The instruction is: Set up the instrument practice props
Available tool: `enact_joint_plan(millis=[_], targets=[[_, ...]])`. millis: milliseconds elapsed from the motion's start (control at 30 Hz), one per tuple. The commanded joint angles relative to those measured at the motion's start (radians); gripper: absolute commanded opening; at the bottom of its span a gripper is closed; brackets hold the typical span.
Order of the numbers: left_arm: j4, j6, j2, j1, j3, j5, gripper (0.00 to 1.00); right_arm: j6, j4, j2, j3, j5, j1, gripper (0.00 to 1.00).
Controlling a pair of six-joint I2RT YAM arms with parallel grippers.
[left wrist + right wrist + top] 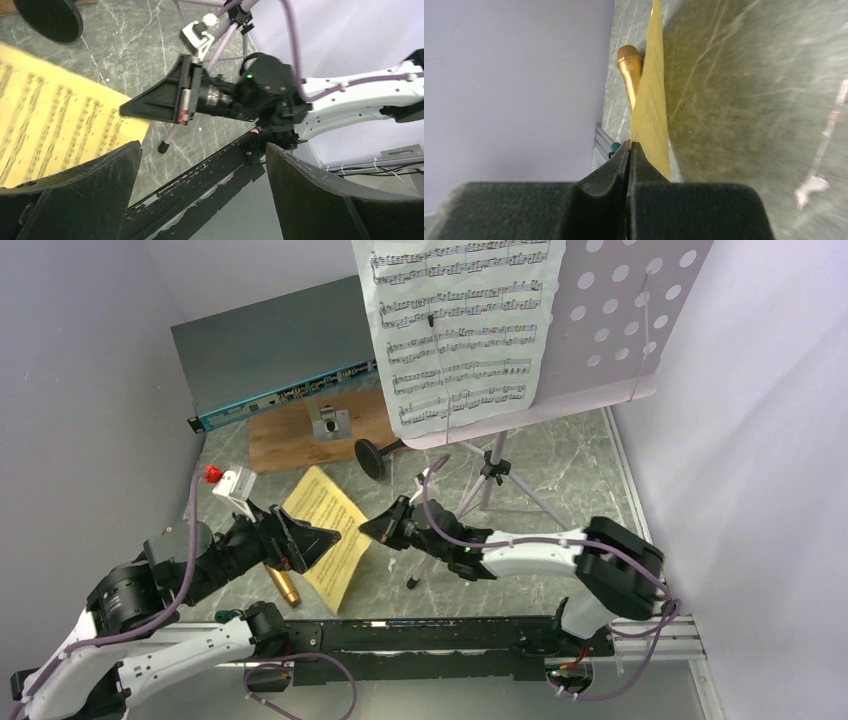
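- The grey marbled table (570, 470) bears everything.
- The lilac perforated music stand (620, 330) stands at the far right on tripod legs, a white music sheet (460, 330) resting on its desk.
- The flat grey network switch (270, 350) lies at the far left, and the wooden board (285, 440) with its metal block (330, 425) just in front of it.
- The yellow music sheet (320, 510) sits mid-table between the two grippers.
- The right gripper (629, 150) has its fingers pressed together on the yellow sheet's edge.
- The left gripper (310, 545) hovers over the sheet's opposite side, fingers (85, 190) spread wide and gripping nothing.
- The black mic stand (371, 457) is beside the board's near right corner.
- The gold microphone (287, 587) lies just left of the yellow sheet.
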State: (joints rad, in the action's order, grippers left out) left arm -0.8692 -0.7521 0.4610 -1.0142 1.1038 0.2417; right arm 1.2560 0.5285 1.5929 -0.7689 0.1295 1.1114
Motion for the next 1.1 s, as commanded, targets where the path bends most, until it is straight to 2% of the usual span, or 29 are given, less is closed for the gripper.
enact_joint_plan(millis=[0, 100, 233, 300, 433, 533, 633, 867, 1067], targets=[[0.053, 0.012, 0.034, -0.002, -0.006, 0.019, 0.99, -0.164, -0.212, -0.194, 0.059, 0.199, 0.022, 0.00], [0.066, 0.004, 0.045, -0.002, -0.022, 0.020, 0.99, -0.305, -0.305, -0.323, 0.099, 0.204, 0.029, 0.00], [0.116, 0.016, 0.071, -0.003, -0.039, -0.006, 1.00, -0.681, -0.382, -0.531, 0.134, -0.048, 0.031, 0.00], [0.137, 0.047, 0.097, -0.002, -0.032, -0.040, 1.00, -0.790, -0.504, -0.648, 0.119, -0.188, 0.031, 0.00], [0.206, 0.210, 0.157, -0.002, 0.025, -0.181, 0.99, -0.883, -0.895, -0.783, -0.033, -0.279, 0.031, 0.00], [0.302, 0.369, 0.192, -0.002, 0.058, -0.446, 0.99, -0.921, -1.106, -0.755, -0.221, -0.372, 0.033, 0.00], [0.328, 0.455, 0.269, -0.001, 0.111, -0.657, 1.00, -0.946, -1.264, -0.666, -0.397, -0.474, 0.034, 0.00], [0.257, 0.540, 0.439, -0.003, 0.199, -0.980, 0.99, -1.030, -1.427, -0.482, -0.710, -0.646, 0.073, 0.00], [0.223, 0.543, 0.472, -0.002, 0.190, -1.127, 1.00, -1.102, -1.506, -0.409, -0.882, -0.749, 0.076, 0.00]])
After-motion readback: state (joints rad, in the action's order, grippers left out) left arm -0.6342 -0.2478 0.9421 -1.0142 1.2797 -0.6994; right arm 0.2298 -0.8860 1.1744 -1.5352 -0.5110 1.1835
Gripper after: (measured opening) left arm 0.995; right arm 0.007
